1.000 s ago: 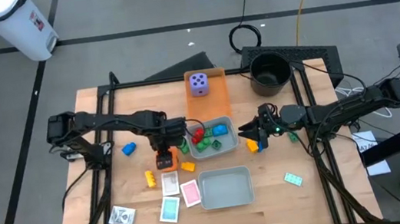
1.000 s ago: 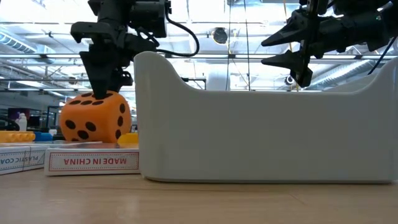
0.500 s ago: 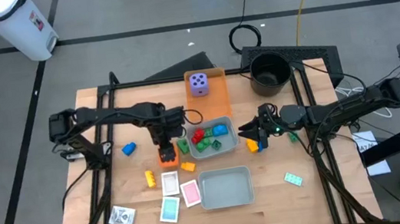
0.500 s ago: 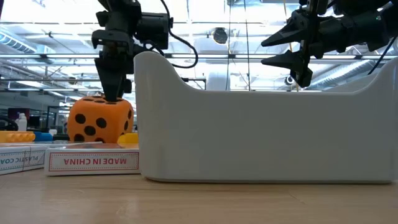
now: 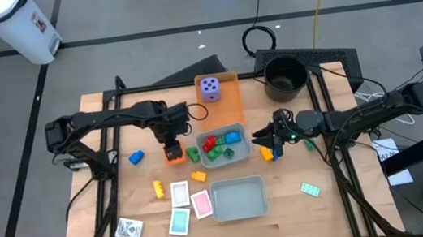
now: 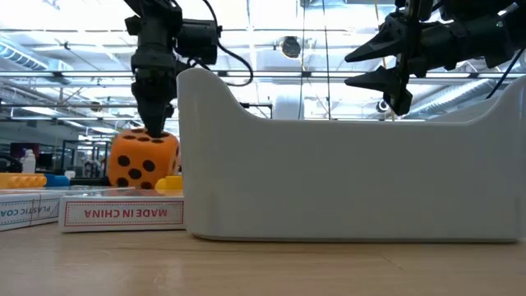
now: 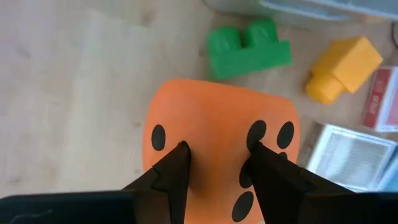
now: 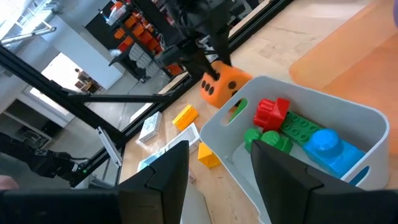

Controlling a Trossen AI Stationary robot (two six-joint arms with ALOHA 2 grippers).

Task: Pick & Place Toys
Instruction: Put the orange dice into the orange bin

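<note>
Orange die (image 7: 221,140) pinched between left gripper (image 7: 214,171) fingers, seemingly lifted beside filled tray (image 5: 239,131). Right gripper (image 8: 214,168) parted, empty, beyond that tray. Several bricks (image 5: 217,145) binned; cards (image 5: 191,205), yellow bricks (image 5: 159,189) remaining, purple die (image 5: 209,89) in orange tray.

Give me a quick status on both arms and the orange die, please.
Left pincer pinching the orange die from above, beside the filled grey tray. Right pincer open, waiting right of that tray. Green brick close by.
</note>
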